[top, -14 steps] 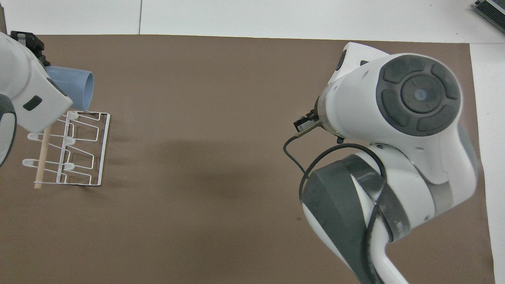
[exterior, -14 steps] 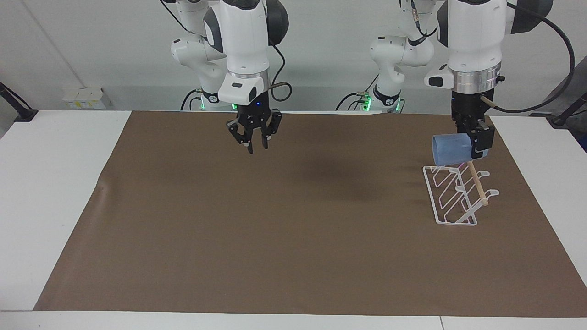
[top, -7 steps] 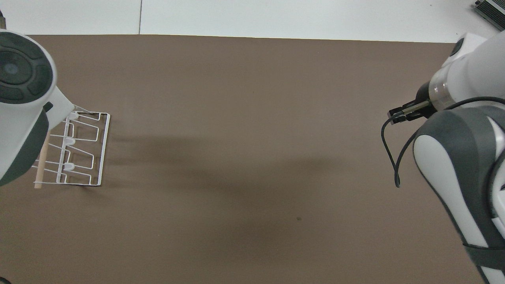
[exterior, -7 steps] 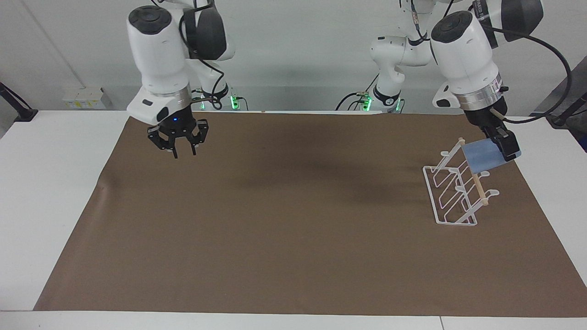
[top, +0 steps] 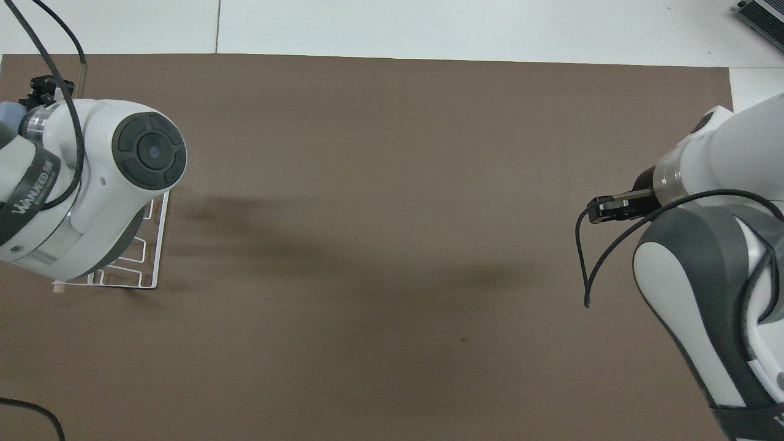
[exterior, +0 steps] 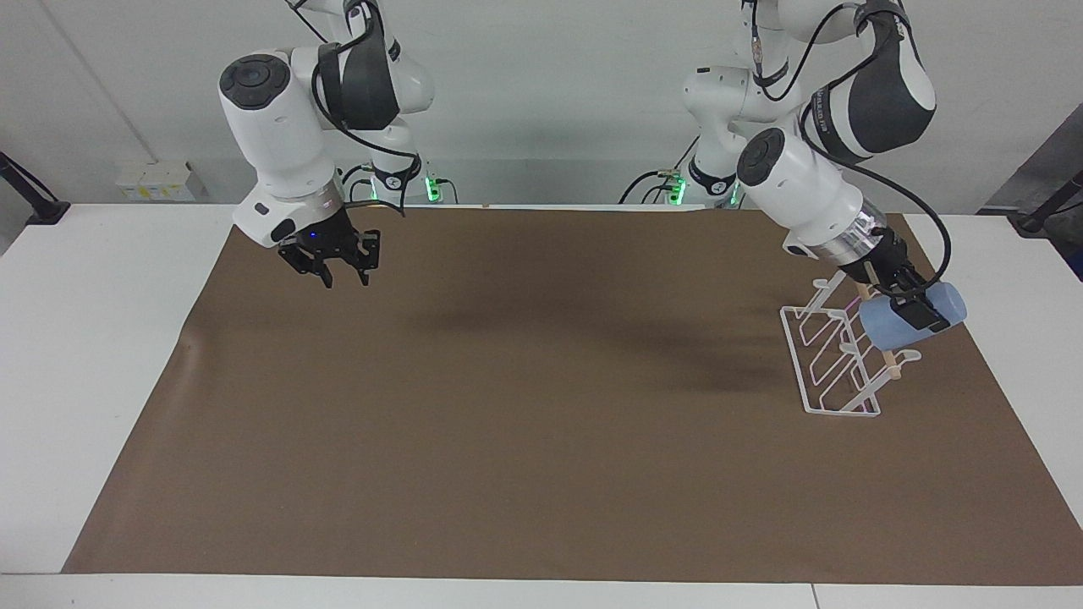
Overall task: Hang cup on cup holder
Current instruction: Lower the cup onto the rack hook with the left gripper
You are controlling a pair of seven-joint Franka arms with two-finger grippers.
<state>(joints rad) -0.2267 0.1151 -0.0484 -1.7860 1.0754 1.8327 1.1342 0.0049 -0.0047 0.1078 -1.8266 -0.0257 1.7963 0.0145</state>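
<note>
Brown mat (exterior: 541, 440) covers the table. At ten o'clock on it in the facing view we see the right gripper (exterior: 337, 275) hanging above bare mat; whether its fingers are spread we cannot tell. At three o'clock, the left gripper (exterior: 912, 309) pinches the blue cup (exterior: 914, 323), tilted on its side clear of the wooden rod of the white wire rack (exterior: 833, 359).

Cup (exterior: 914, 326) held clear of cup holder (exterior: 833, 364), on mat (exterior: 541, 440)
</note>
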